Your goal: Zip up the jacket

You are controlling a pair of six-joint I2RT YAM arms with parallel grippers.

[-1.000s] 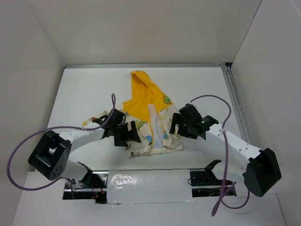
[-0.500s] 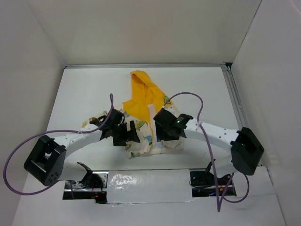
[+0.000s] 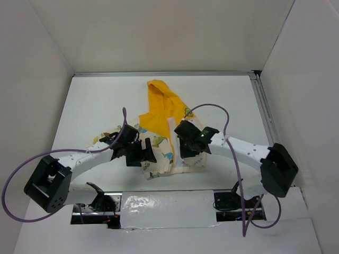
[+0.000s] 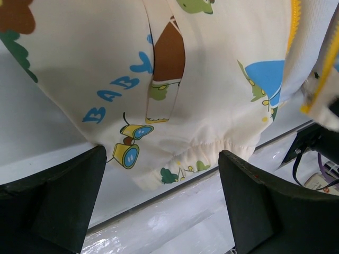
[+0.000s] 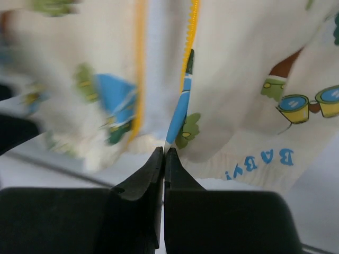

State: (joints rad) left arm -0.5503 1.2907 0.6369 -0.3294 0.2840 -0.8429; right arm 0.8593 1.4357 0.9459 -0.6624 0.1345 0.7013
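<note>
The jacket (image 3: 160,112) lies mid-table, yellow hood far, cream printed body near. Its front is unzipped, and the yellow zipper teeth (image 5: 194,21) run up the opening in the right wrist view. A blue strip of printed cloth shows beside the zipper's lower end. My right gripper (image 5: 164,151) is shut on the jacket's front edge, at the hem's middle (image 3: 184,152). My left gripper (image 4: 161,159) stands wide open at the left hem (image 4: 185,153), one finger (image 4: 63,196) on each side below the fabric, holding nothing; from above it sits at the jacket's left front (image 3: 145,153).
A shiny taped strip (image 3: 164,203) covers the near table edge just below the hem. White walls close in three sides, with a metal rail (image 3: 263,114) along the right. Purple cables (image 3: 212,108) loop above both arms.
My right gripper moved left onto the jacket's front and went from open to shut on the cloth of the front edge. The left arm shifted slightly and stayed open.
</note>
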